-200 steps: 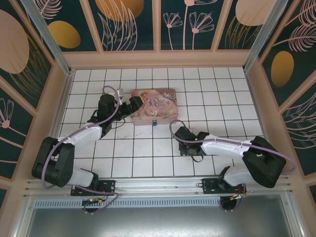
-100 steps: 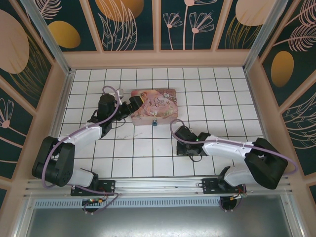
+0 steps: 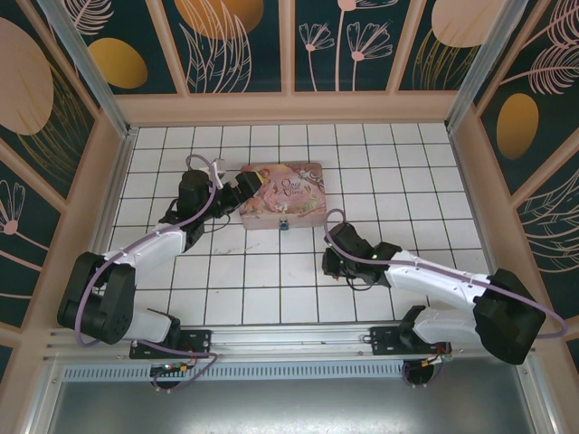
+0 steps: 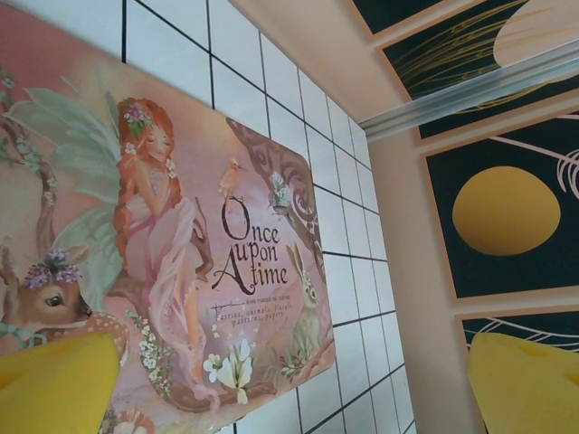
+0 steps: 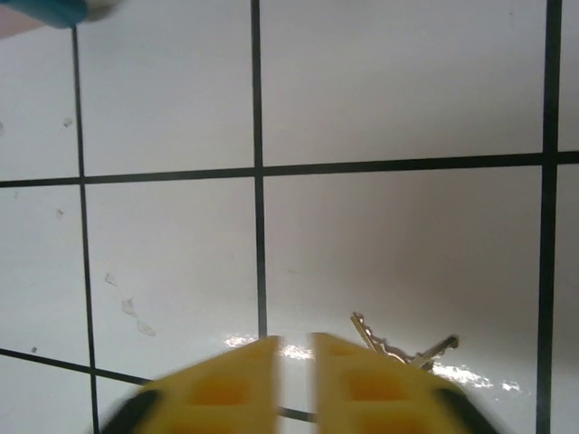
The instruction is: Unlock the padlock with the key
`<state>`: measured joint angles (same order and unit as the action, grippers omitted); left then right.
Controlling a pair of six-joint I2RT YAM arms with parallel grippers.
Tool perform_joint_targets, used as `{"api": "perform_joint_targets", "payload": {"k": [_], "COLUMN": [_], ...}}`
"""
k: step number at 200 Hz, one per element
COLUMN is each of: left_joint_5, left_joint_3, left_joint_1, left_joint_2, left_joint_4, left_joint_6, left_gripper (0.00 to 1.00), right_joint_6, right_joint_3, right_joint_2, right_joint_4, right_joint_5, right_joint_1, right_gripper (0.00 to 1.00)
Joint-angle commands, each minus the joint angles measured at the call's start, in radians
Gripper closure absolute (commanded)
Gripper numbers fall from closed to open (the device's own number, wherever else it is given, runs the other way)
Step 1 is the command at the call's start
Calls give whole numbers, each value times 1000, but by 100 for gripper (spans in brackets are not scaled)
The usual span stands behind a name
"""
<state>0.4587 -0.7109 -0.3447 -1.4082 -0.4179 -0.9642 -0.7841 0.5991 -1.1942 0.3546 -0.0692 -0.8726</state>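
The padlock (image 3: 284, 224), a tiny blue one, lies by the near edge of the pink tin box (image 3: 288, 193); its blurred blue edge (image 5: 54, 9) shows at the top left of the right wrist view. The key (image 5: 403, 344), thin and silvery, lies flat on a white tile just right of my right fingers (image 5: 380, 380), partly hidden behind one. My right gripper (image 5: 296, 342) hangs low over the tile with its jaws a narrow gap apart and nothing between them; from above this gripper (image 3: 328, 262) sits near the padlock's right. My left gripper (image 3: 242, 192) is wide open at the tin's left end.
The tin's illustrated lid (image 4: 181, 226) lies under the left fingers (image 4: 54, 384). Peach walls with dark panels (image 3: 289, 99) close in the tiled floor (image 3: 407, 181) on three sides. Open tiles stretch to the right of the tin.
The right arm has shifted: its wrist moved slightly farther and its elbow swung out to the lower right. The left arm has barely moved.
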Motion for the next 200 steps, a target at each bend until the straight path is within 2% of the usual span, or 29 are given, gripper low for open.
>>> {"api": "perform_joint_targets", "payload": {"k": [1, 21, 39, 94, 200], "left_joint_5": [26, 23, 17, 30, 23], "left_joint_3": [-26, -28, -24, -18, -20], "left_joint_1": [-5, -5, -5, -5, -5], "left_joint_2": [3, -3, -6, -20, -24], "left_joint_4": [-9, -15, -16, -22, -15], "left_joint_6": [-13, -13, -9, -4, 1], "left_gripper": [1, 1, 1, 1, 1], "right_joint_6": [0, -56, -97, -87, -177], "right_joint_3": [30, 21, 12, 13, -80], "right_joint_2": [-15, -2, 5, -42, -55], "right_joint_4": [67, 82, 78, 79, -1], "right_joint_5": [-12, -10, -7, 23, 50], "right_joint_1": [4, 3, -9, -25, -103], "right_gripper": [58, 46, 42, 42, 43]}}
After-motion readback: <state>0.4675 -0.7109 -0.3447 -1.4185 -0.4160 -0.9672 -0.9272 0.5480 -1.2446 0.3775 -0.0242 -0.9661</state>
